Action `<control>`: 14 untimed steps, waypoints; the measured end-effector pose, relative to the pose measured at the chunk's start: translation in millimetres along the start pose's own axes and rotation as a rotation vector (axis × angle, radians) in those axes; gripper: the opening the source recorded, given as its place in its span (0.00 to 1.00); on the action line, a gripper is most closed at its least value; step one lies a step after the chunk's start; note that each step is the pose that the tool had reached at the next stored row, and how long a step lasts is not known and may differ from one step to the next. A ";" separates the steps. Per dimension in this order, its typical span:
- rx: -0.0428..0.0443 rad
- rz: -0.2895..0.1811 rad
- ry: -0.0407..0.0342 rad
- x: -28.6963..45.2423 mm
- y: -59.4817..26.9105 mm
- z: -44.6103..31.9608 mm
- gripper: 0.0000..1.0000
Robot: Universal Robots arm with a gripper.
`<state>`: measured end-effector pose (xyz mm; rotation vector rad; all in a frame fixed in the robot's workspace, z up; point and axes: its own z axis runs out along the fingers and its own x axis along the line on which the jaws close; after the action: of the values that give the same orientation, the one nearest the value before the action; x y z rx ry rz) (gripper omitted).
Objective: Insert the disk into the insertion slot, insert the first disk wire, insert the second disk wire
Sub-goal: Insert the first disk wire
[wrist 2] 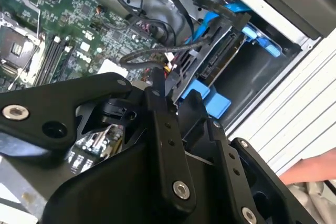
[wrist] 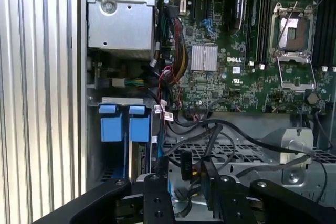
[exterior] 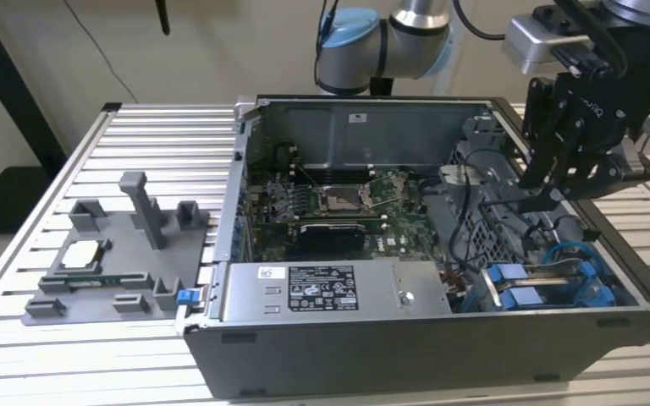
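While its side stands open, a grey computer case (exterior: 415,355) rests on a slatted metal table (exterior: 31,355), and the robot arm (exterior: 393,38) is cut off by the exterior view's top edge. Along the case's near wall lies the black-labelled power-supply box (exterior: 337,292), with the green motherboard (exterior: 337,199) behind it. A grey parts fixture (exterior: 122,254) stands on the table at the exterior view's left.

The black gripper (exterior: 545,199) hangs above the case over the perforated drive cage (wrist: 247,153). In the exterior view its tips are lost among dark cables. Both wrist views show its fingers (wrist: 157,182) standing apart with a small black plug (wrist: 185,165) in the gap; whether either finger touches the plug is hard to make out.

The disk (wrist 2: 220,59) sits inside the insertion slot (wrist: 128,156), showing only an edge and its blue frame, its label hidden. A person's hand (wrist 2: 315,169) is cut off at the second wrist view's edge.
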<state>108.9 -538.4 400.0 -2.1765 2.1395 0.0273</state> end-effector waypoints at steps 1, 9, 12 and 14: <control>0.0079 -0.002 0.0001 -0.3 0.9 0.8 1.00; 0.0603 -0.015 0.0003 -0.9 13.8 7.9 1.00; 0.0793 -0.029 0.0000 -0.7 14.0 10.0 1.00; 0.0847 -0.030 0.0000 -0.7 14.9 11.0 1.00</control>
<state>94.5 -537.1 388.3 -2.1610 2.0676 -0.0642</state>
